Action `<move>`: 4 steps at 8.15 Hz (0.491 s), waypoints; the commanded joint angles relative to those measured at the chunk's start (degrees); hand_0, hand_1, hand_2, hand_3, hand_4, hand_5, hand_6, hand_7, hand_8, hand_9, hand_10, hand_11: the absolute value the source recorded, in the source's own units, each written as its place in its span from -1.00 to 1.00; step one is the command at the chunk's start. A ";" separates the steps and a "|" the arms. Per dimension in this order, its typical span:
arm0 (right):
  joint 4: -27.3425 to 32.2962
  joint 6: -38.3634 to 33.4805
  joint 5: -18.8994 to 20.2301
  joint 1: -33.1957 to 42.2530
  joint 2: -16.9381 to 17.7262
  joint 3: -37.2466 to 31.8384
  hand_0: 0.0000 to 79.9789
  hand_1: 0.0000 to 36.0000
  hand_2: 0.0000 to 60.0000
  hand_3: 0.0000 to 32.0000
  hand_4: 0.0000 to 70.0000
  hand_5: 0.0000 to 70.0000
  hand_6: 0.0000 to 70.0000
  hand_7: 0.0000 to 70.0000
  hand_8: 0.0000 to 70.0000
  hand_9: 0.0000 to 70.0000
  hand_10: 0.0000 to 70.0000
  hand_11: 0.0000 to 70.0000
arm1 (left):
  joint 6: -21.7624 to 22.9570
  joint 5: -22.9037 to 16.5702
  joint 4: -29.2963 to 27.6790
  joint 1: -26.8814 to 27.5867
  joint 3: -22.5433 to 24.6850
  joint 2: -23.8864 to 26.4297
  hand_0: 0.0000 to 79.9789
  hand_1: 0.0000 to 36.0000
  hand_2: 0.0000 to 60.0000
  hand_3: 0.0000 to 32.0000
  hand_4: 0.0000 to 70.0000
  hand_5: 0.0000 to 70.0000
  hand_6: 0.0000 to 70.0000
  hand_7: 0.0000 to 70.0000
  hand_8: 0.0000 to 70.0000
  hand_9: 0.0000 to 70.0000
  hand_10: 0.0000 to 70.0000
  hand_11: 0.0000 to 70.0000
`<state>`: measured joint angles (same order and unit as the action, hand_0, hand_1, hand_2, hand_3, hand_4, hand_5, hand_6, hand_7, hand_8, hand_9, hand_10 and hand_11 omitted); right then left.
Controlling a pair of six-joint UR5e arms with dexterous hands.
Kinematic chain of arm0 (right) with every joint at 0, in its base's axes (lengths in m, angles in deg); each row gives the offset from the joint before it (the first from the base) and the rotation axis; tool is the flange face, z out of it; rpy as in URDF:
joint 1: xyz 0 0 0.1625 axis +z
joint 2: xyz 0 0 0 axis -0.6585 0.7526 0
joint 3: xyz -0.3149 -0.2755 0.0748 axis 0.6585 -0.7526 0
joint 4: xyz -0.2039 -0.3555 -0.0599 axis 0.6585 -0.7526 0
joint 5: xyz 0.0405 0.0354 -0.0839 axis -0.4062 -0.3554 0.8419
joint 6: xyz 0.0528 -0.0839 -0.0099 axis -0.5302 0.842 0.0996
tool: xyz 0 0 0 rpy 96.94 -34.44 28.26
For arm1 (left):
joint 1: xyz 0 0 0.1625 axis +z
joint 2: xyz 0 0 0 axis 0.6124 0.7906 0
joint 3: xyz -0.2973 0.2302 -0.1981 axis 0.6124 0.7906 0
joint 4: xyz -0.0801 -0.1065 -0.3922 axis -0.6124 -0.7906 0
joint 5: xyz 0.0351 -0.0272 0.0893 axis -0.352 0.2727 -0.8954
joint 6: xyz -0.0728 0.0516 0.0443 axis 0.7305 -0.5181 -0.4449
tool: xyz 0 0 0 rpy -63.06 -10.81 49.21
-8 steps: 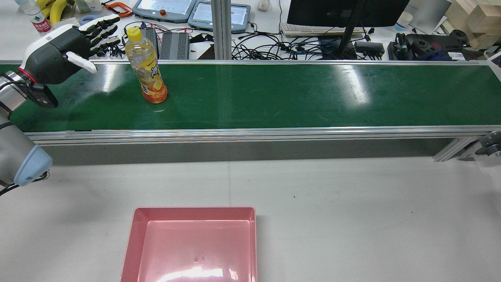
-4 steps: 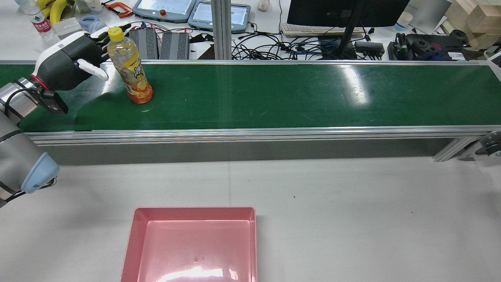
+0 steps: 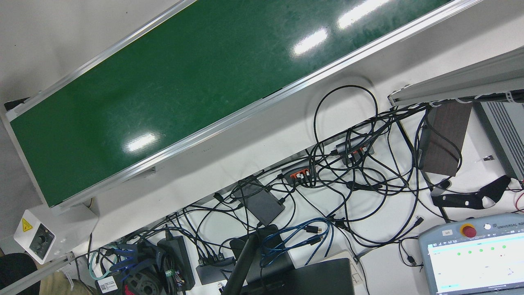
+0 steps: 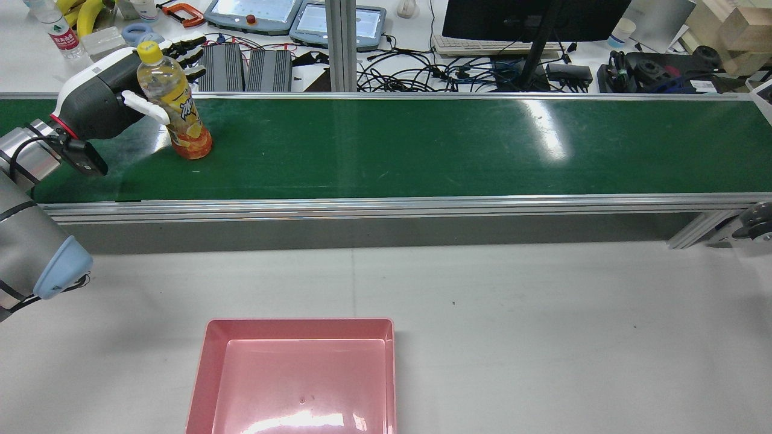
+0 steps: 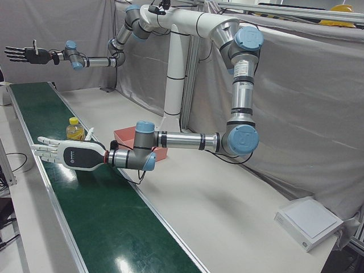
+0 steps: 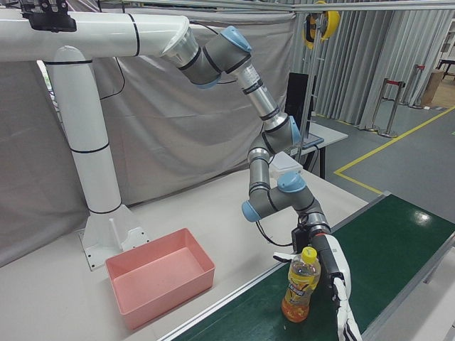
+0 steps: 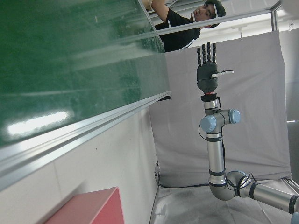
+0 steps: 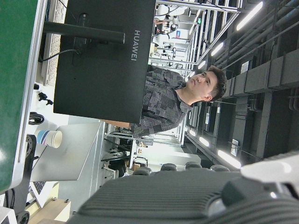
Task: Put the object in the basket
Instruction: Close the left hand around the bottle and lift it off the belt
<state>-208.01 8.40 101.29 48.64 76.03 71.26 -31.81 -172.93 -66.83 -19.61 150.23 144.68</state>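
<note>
HUAWEI monitor [image 8: 103, 60], yellow-labelled bottle [image 4: 174, 114], left hand [image 4: 102, 99]

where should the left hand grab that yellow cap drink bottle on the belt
Grip the bottle around its labelled middle, coming in level from the side where the left hand already is. It stands upright on the conveyor belt, and the body offers more to wrap than the narrow neck.

The belt [image 4: 422, 144] looked glossy green, framed in brushed metal. The pink basket [image 4: 295, 374] seemed smooth plastic (slightly shiny), and the bottle [image 4: 172, 105] clear plastic.
</note>
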 commanded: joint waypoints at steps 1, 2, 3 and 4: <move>0.01 0.00 0.05 0.00 -0.03 0.00 -1.00 -1.00 -1.00 -1.00 -1.00 -1.00 -1.00 -1.00 -1.00 -1.00 -1.00 -1.00 | 0.67 -0.34 1.76 -0.11 0.59 -0.09 0.40 -0.44 -1.00 -1.00 -0.77 -0.32 -1.00 -0.81 -0.77 -0.65 -0.72 -0.54; -0.08 0.00 -0.03 0.00 -0.03 0.00 -1.00 -1.00 -1.00 -1.00 -1.00 -1.00 -1.00 -1.00 -1.00 -1.00 -1.00 -1.00 | 0.49 -0.34 2.48 -0.03 2.24 -0.09 0.46 -0.18 -1.00 -1.00 -0.71 0.09 -0.96 -0.64 -0.64 -0.42 -0.48 -0.19; 0.01 0.00 -0.03 0.00 -0.03 0.00 -1.00 -1.00 -1.00 -1.00 -1.00 -1.00 -1.00 -1.00 -1.00 -1.00 -1.00 -1.00 | 0.67 -0.34 2.57 -0.11 4.09 -0.35 0.62 0.37 -0.23 -1.00 -0.43 1.00 -0.01 1.00 0.44 1.00 1.00 1.00; -0.08 0.00 -0.03 0.00 -0.03 0.00 -1.00 -1.00 -1.00 -1.00 -1.00 -1.00 -1.00 -1.00 -1.00 -1.00 -1.00 -1.00 | 0.75 -0.34 2.75 -0.20 5.93 -0.52 0.54 0.74 1.00 -1.00 -0.02 1.00 1.00 1.00 1.00 1.00 1.00 1.00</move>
<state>-208.05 8.40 101.27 48.64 76.00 71.26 -31.22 -173.24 -64.75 -19.68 152.66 144.48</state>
